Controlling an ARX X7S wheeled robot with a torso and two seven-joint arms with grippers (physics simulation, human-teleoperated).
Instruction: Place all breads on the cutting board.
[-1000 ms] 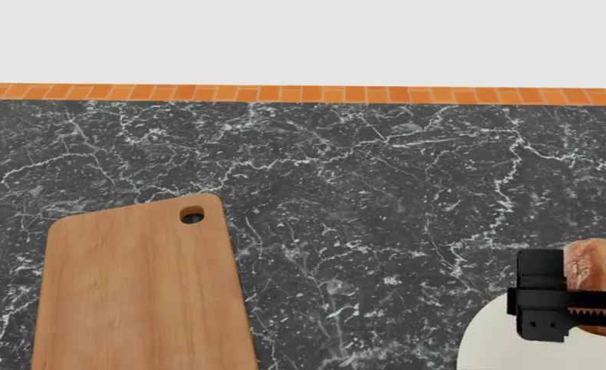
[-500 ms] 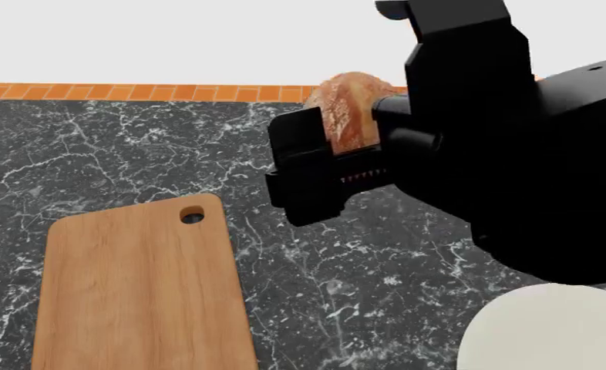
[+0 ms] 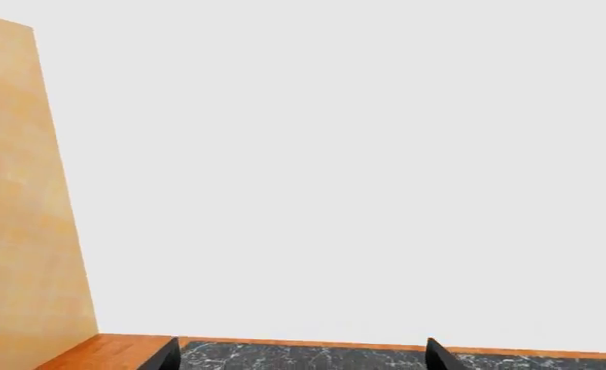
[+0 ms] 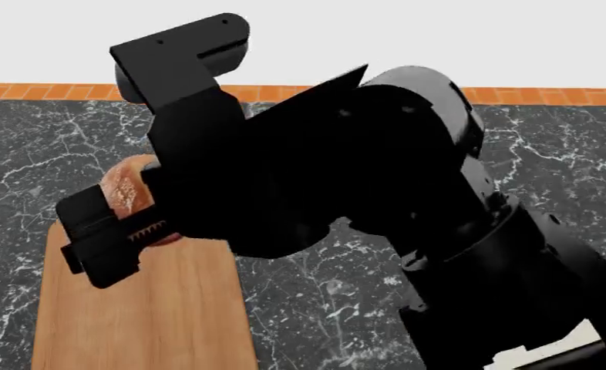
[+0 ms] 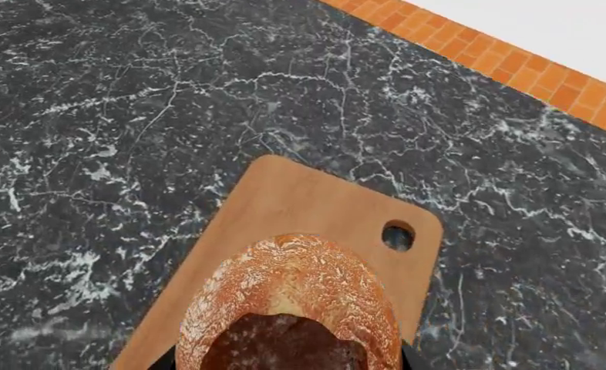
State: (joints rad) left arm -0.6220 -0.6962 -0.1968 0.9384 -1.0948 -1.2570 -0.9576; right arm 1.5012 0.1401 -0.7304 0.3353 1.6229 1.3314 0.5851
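The cutting board [image 4: 143, 308] lies on the marble counter [image 4: 35, 146] at the robot's near left, its long axis running front to back, with the hole [image 5: 397, 235] at the far end. The right gripper [image 4: 128, 223] reaches across from the right and holds the bread roll [image 4: 128, 189] over the board's far end. In the right wrist view the roll [image 5: 287, 304] sits over the board [image 5: 282, 200], just short of the hole. A tiled strip [image 4: 35, 91] borders the counter's far edge. The plate [image 4: 555, 348] lies at near right, mostly hidden behind the arm.

Bright, flat, sharp renders; shadows seemingly absent.
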